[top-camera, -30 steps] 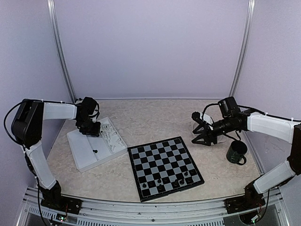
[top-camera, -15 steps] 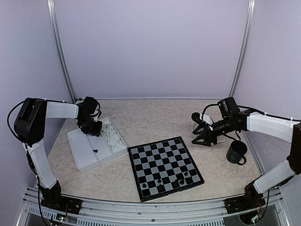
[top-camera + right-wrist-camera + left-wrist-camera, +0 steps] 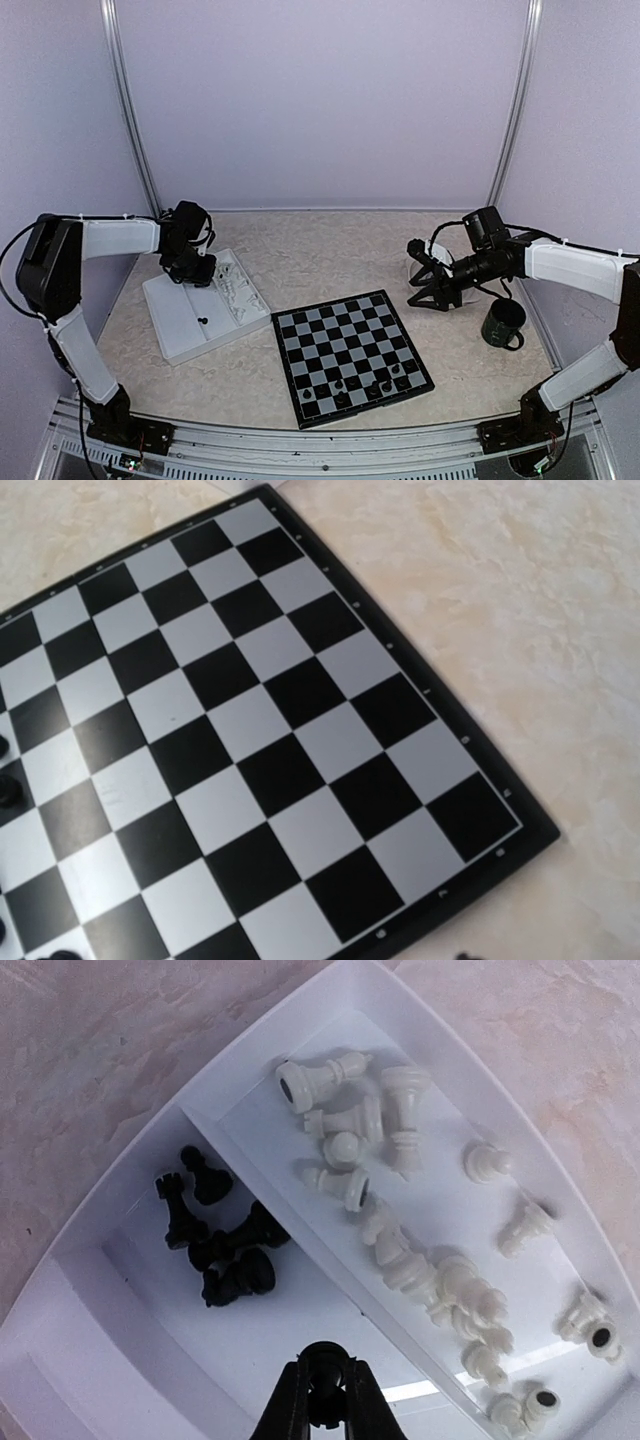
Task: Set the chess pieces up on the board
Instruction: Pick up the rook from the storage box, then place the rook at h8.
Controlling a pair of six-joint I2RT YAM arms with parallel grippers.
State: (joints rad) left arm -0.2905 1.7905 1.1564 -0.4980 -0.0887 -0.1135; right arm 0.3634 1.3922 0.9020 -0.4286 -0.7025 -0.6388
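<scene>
Pick-up step: left fingers (image 3: 290, 1412) pinch a black piece (image 3: 325, 1385) over the tray (image 3: 150, 1360) by the worktop's left edge, right fingers (image 3: 422, 297) wide and empty; next, probably a carry to the board (image 3: 350, 355), near-centre.

The chessboard (image 3: 350, 355) is chequered black and pale grey, with a black rim. The white tray (image 3: 180, 322) holds black chess pieces (image 3: 225, 1245) and white chess pieces (image 3: 405, 1260). The mug (image 3: 503, 325) is dark green, the table (image 3: 330, 250) beige and marbled.
</scene>
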